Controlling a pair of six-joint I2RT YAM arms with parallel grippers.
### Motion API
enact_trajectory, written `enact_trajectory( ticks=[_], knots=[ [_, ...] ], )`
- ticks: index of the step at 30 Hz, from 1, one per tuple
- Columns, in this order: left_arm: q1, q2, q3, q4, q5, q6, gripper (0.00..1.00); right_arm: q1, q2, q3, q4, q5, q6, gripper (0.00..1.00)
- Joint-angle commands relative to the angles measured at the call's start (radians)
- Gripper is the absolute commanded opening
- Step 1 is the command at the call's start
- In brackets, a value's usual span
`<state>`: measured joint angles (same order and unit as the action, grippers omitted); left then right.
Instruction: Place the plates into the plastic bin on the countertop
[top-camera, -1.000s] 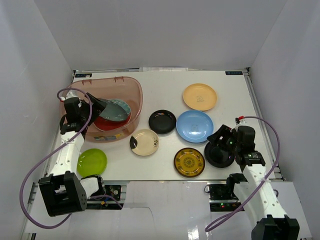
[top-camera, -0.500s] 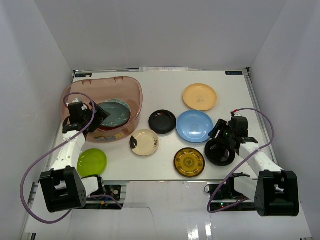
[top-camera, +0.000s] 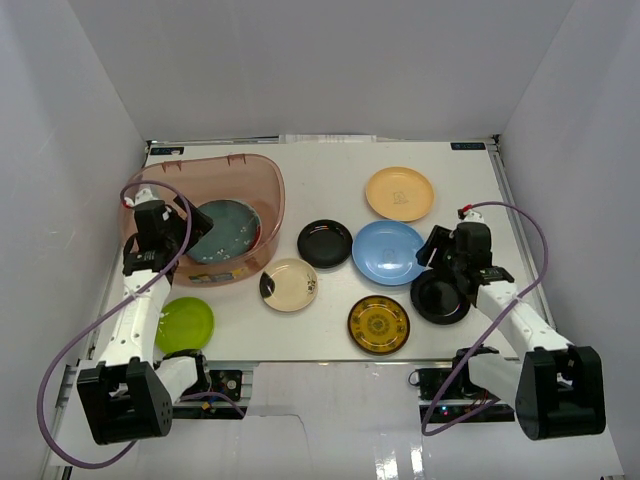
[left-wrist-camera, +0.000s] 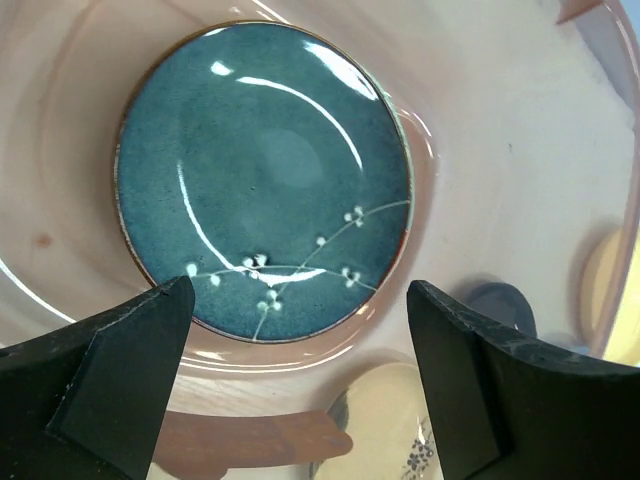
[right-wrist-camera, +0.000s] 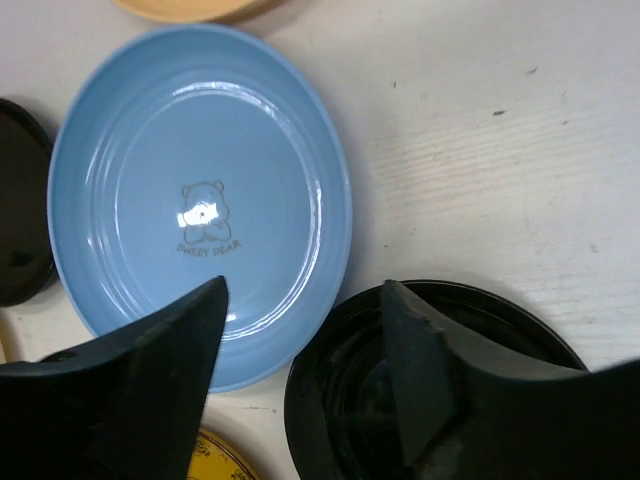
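Note:
The plastic bin (top-camera: 255, 185) stands at the back left of the countertop (top-camera: 330, 180). A dark teal plate (top-camera: 225, 230) lies flat inside it; the left wrist view shows its white branch pattern (left-wrist-camera: 262, 180). My left gripper (top-camera: 185, 235) hangs open and empty over the left part of the bin. My right gripper (top-camera: 440, 262) is open. It straddles the rim of a black plate (top-camera: 440, 297) next to the blue plate (top-camera: 390, 251). In the right wrist view (right-wrist-camera: 300, 290), one finger is over the blue plate (right-wrist-camera: 200, 200) and the other over the black plate (right-wrist-camera: 440, 400).
Loose on the table are a yellow-orange plate (top-camera: 400, 193), a second black plate (top-camera: 325, 243), a cream plate (top-camera: 289, 284), a yellow patterned plate (top-camera: 379, 324) and a lime green plate (top-camera: 184, 325). White walls enclose the sides.
The teal plate, tilted in the bin a second ago, now lies flat, and my left gripper is still open. My right gripper moved back over the black plate's rim.

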<state>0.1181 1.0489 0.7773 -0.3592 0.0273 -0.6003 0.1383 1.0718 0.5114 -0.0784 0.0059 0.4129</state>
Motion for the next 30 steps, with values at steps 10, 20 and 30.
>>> enact_trajectory(
  ticks=[10, 20, 30],
  knots=[
    [-0.032, -0.092, 0.088, 0.045, 0.362, 0.03, 0.98, 0.001, 0.212, 0.136, 0.037, 0.053, -0.057, 0.63],
    [-0.429, -0.155, 0.157, 0.037, 0.507, 0.036, 0.77, 0.001, 0.239, 0.142, 0.111, 0.011, 0.013, 0.08],
    [-0.957, 0.117, 0.191, 0.052, 0.088, 0.01, 0.77, 0.003, -0.116, 0.107, -0.055, -0.147, 0.026, 0.08]
  ],
)
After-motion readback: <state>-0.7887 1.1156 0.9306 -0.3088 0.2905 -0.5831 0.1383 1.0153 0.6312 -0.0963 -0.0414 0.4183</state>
